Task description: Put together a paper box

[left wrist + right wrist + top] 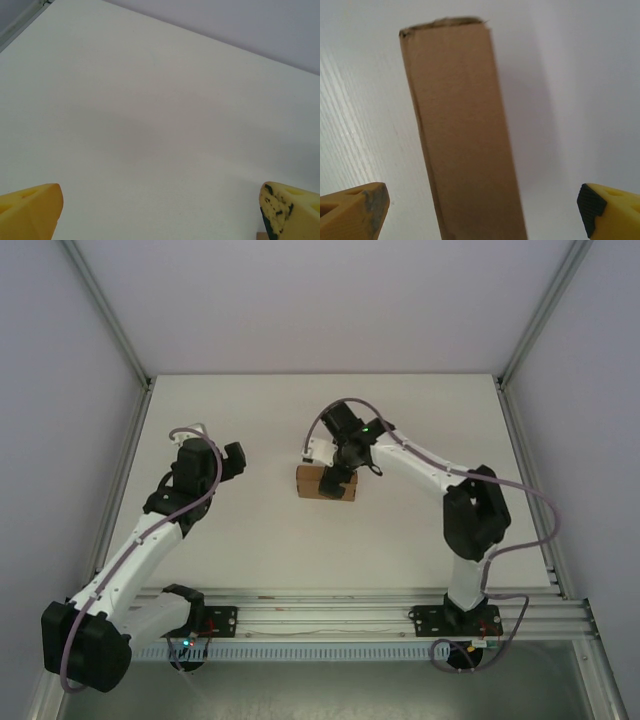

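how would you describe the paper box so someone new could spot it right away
On the white table, look near the middle, directly below the right tool. The paper box sits there between that tool's open jaws, which touch neither side. It is small, rectangular, plain brown cardboard, the only brown thing on the white surface.

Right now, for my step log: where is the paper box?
Top view: the paper box lies near the centre of the table, beneath the open right hand, untouched between its fingers.
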Available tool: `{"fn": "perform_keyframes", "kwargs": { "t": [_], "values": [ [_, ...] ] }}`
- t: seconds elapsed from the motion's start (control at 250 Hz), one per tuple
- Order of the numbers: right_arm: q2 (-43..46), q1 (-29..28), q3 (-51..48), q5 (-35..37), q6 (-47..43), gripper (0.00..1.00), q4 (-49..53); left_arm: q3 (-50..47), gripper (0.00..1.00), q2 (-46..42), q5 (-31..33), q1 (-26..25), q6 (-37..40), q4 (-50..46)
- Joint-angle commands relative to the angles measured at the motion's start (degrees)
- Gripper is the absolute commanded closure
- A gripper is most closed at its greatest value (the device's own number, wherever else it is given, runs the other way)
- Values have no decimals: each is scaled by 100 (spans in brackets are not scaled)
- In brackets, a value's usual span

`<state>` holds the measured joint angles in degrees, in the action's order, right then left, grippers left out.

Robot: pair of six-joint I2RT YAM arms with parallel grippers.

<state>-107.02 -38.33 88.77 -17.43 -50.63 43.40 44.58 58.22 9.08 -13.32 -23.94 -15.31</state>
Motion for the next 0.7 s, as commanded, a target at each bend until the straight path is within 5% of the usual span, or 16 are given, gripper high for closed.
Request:
{"fn": "perform_keyframes", "kwargs": {
  "t": [0.0, 0.508, 0.696],
  "values": [
    [-255, -62, 369, 492, -482, 4, 479, 6, 0, -17, 96, 73, 5, -62],
    [-769, -208, 771, 1296, -509, 43, 464, -62, 0, 52, -16, 77, 129, -148],
    [-728, -298, 579, 2058, -624, 44, 51, -99, 0, 21, -31, 81, 154, -121]
  ]
}}
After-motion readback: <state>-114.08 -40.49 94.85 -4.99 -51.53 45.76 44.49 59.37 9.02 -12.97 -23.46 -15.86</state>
